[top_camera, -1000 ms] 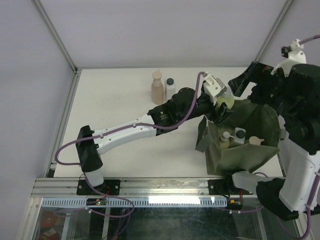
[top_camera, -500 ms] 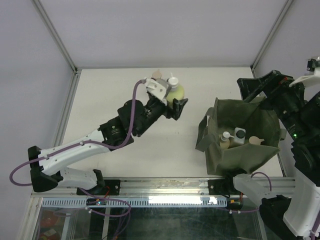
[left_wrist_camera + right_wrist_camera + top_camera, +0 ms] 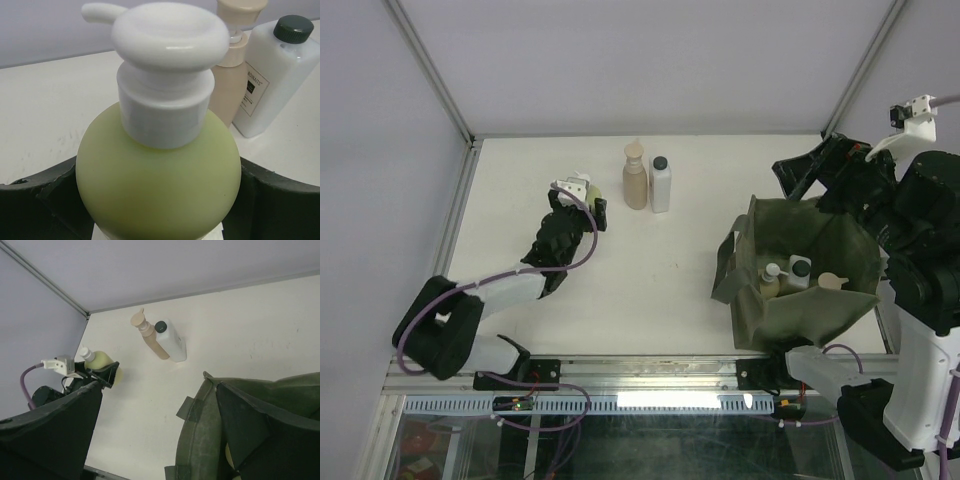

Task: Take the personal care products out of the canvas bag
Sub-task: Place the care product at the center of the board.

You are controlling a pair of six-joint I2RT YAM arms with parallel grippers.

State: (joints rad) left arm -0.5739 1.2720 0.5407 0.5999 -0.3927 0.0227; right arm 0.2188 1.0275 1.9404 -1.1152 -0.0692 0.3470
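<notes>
My left gripper [image 3: 580, 203] is shut on a round yellow-green pump bottle [image 3: 583, 187] low over the table's left part; in the left wrist view the bottle [image 3: 158, 175] fills the space between my dark fingers [image 3: 285, 200]. A tan bottle [image 3: 635, 178] and a white black-capped bottle [image 3: 661, 185] stand upright at the back centre. The olive canvas bag [image 3: 820, 240] lies open at the right with several bottles [image 3: 800, 272] inside. My right gripper [image 3: 812, 172] is open above the bag's far left rim [image 3: 200, 440].
Metal frame posts and grey walls enclose the white table [image 3: 650, 290]. The aluminium rail [image 3: 620, 375] runs along the near edge. The bag's strap [image 3: 725, 270] hangs at its left side.
My left arm has carried the yellow-green bottle from the bag leftward across the table and lowered it to the left of the two standing bottles. The right gripper has stayed over the bag.
</notes>
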